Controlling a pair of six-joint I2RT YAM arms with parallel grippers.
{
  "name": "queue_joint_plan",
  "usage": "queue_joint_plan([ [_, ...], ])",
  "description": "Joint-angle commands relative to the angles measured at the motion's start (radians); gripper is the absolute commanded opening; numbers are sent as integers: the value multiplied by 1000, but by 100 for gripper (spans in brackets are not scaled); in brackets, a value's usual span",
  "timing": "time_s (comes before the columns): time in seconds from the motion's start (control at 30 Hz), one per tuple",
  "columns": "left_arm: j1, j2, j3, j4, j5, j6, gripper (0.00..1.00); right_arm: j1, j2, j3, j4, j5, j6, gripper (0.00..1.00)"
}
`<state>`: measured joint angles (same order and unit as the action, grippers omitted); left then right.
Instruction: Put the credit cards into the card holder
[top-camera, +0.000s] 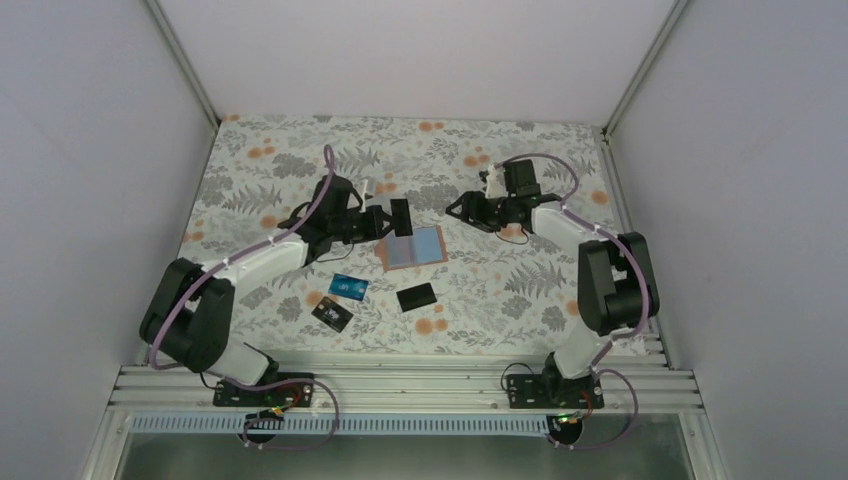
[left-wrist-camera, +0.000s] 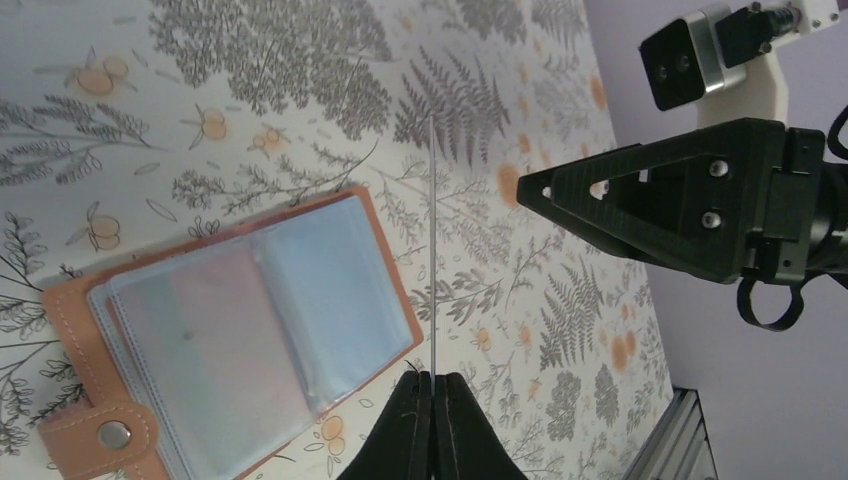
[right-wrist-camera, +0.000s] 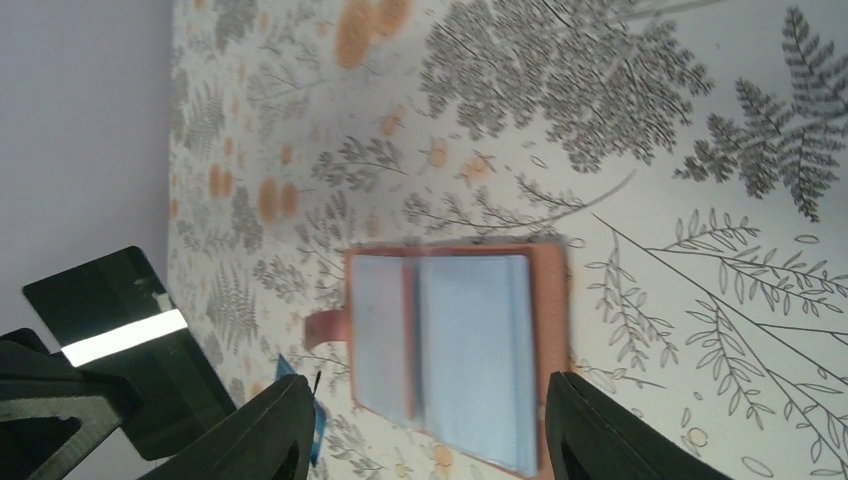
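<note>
the left gripper (top-camera: 386, 222) is pinching a black card (top-camera: 400, 217) upright just beside the open card holder (top-camera: 412, 248) lying on the floral table (top-camera: 520, 280), the right gripper (top-camera: 458, 208) is hovering nearby with jaws parted and empty, and a blue card (top-camera: 349, 287) is lying nearer the bases.

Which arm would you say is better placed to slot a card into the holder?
Left: the left gripper is shut on a black card beside the open card holder; the right gripper hangs open, empty.
</note>
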<state>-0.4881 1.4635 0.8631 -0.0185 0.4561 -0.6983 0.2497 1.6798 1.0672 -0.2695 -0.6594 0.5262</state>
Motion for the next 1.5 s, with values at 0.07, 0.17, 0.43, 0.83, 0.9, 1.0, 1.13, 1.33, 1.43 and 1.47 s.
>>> queue_joint_plan([
  [0.07, 5, 85, -16, 95, 70, -11, 2, -5, 85, -28, 83, -29, -35, 58],
  [0.17, 5, 115, -25, 115, 80, -25, 2, -4, 112, -29, 97, -29, -45, 57],
  [0.43, 3, 183, -39, 142, 83, -65, 2, -4, 179, -49, 150, -68, -36, 51],
  [0.83, 0, 244, -67, 188, 60, -122, 2, 0, 232, -61, 190, -101, -30, 46],
  [0.9, -1, 254, -65, 196, 62, -129, 2, 0, 240, -62, 192, -102, -29, 44],
  [1.0, -2, 264, -66, 208, 63, -147, 2, 0, 248, -63, 196, -105, -31, 43],
  [1.13, -1, 273, -64, 209, 54, -165, 2, 1, 253, -61, 195, -108, -31, 43],
  [1.33, -3, 289, -63, 216, 56, -175, 2, 0, 256, -56, 192, -111, -34, 42],
  [1.43, -4, 295, -64, 224, 57, -182, 2, 1, 260, -56, 193, -113, -33, 42],
  [1.47, -4, 297, -63, 225, 57, -185, 2, 0, 260, -56, 193, -114, -33, 42],
])
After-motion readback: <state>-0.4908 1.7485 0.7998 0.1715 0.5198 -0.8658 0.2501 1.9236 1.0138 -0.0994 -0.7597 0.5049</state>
